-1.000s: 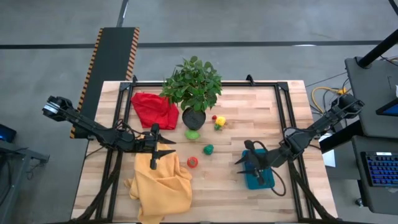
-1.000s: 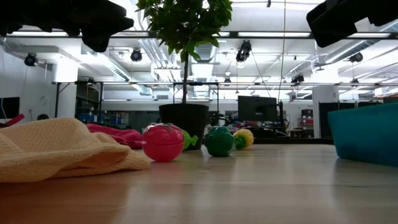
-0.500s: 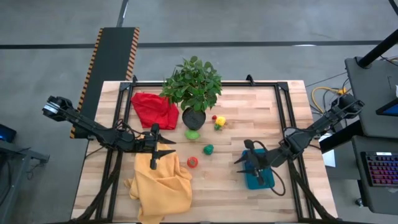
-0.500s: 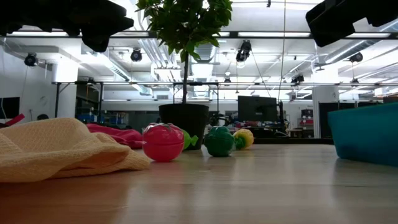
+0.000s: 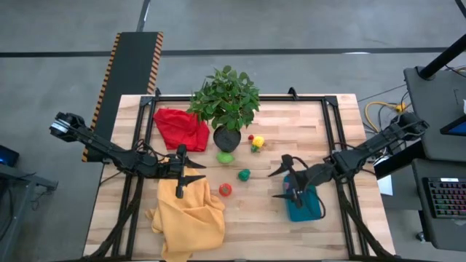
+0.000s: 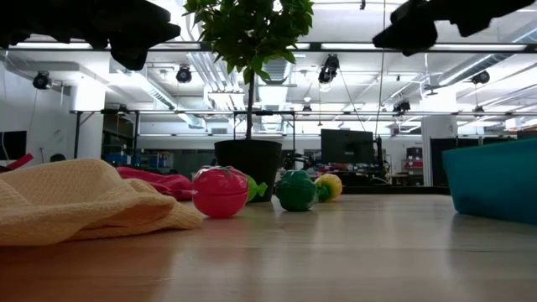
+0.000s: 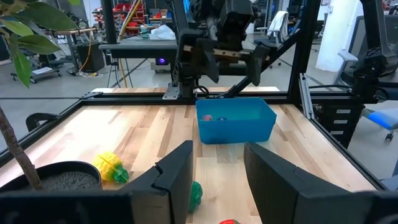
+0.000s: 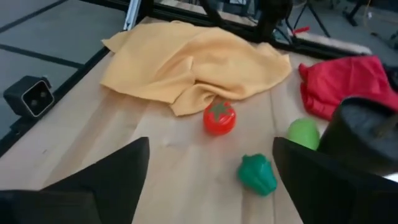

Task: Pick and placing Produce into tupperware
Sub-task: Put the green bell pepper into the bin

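— Two fingers of the right gripper (image 5: 284, 183) stand wide apart and hold nothing; is this correct?

— Yes. In the right wrist view both dark fingers (image 8: 102, 186) show with a broad gap between them and no object in it. The gripper hangs above the table just beside the tupperware (image 5: 302, 205), on the side toward the loose produce.

— And what is near it?

— The teal tupperware stands at the right part of the table. In the left wrist view some small pieces already lie inside it (image 7: 213, 117), a pink one I think, but I cannot tell them exactly. Farther out, the green pepper (image 5: 244, 174) and the red tomato (image 5: 226, 189) lie between the tupperware and the yellow cloth (image 5: 191, 217). A light green fruit (image 5: 225, 157) rests just beside the pot of the plant (image 5: 226, 108), and a yellow piece (image 5: 257, 143) lies near it. The red cloth (image 5: 180, 126) is behind.

— The left gripper (image 5: 186, 177)?

— It waits over the edge of the yellow cloth, fingers also apart and empty.

— Which step is this, in your opinion?

— I judge the right arm is between a drop and the next pick. The next move calls for reaching toward the pepper or the tomato, lowering the open fingers around it, then closing.
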Controlling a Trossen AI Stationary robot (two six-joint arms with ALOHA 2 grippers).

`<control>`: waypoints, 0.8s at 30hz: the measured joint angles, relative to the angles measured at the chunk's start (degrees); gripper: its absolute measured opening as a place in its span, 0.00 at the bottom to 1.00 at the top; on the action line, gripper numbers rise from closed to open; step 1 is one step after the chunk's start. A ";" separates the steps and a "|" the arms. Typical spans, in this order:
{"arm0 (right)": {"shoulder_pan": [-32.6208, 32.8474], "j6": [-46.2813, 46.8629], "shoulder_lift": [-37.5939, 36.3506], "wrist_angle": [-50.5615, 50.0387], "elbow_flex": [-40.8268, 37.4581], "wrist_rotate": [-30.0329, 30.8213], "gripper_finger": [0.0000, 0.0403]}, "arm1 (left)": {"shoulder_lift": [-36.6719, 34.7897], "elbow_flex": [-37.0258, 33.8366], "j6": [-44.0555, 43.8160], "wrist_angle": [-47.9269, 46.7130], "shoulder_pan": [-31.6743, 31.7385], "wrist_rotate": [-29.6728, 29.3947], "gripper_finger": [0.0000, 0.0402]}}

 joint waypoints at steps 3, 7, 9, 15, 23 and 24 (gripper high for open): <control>-1.45 -2.93 0.00 -0.24 1.35 -1.41 0.83 | 0.00 0.00 0.00 0.00 0.00 0.00 0.32; -4.06 -4.87 0.00 -1.05 3.83 -3.71 0.80 | 0.00 0.00 0.00 0.00 0.00 0.00 0.32; -6.15 -4.49 0.00 -3.02 5.19 -6.57 0.79 | 0.00 0.00 0.00 0.02 0.00 0.00 0.32; -12.20 -6.10 5.59 -7.50 9.17 -13.02 0.77 | -0.02 0.00 0.02 0.11 0.00 0.00 0.32; -14.18 -12.46 17.60 -10.60 16.40 -15.52 0.76 | -0.02 0.00 0.04 0.04 0.00 0.00 0.32; -14.34 -13.27 19.19 -11.69 17.70 -16.27 0.76 | -0.02 0.00 0.04 -0.04 0.00 0.00 0.32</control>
